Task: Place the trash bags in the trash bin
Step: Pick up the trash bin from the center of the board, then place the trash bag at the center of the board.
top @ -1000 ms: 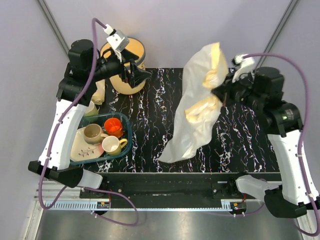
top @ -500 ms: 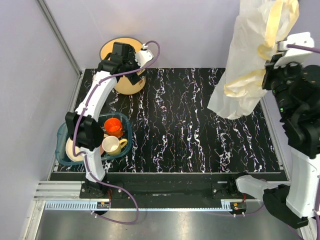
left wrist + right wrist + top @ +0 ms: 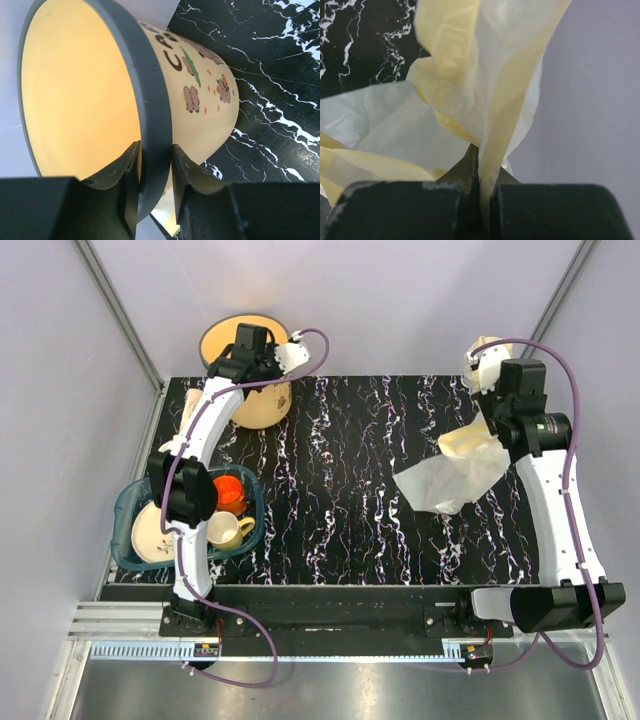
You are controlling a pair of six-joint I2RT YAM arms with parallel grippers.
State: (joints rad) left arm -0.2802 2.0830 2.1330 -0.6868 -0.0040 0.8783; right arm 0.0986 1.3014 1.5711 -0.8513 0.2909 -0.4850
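Observation:
The trash bin, cream-yellow with a dark grey rim, stands at the table's back left corner. My left gripper is shut on its rim. In the left wrist view one finger is inside the trash bin and the other outside, with the left gripper pinching the grey rim band. The trash bags hang as a crumpled whitish-yellow sheet over the table's right side. My right gripper is shut on the film. In the right wrist view the right gripper clamps a yellow fold of the trash bags.
A teal tray at the front left holds an orange cup, a cream mug and a plate. A pale strip lies by the table's left edge. Purple walls close in at the back and on both sides.
My left gripper closed on the bin's rim. My right arm had lifted the bag high at the right, then lowered it, so the sheet now hangs crumpled above the right side.

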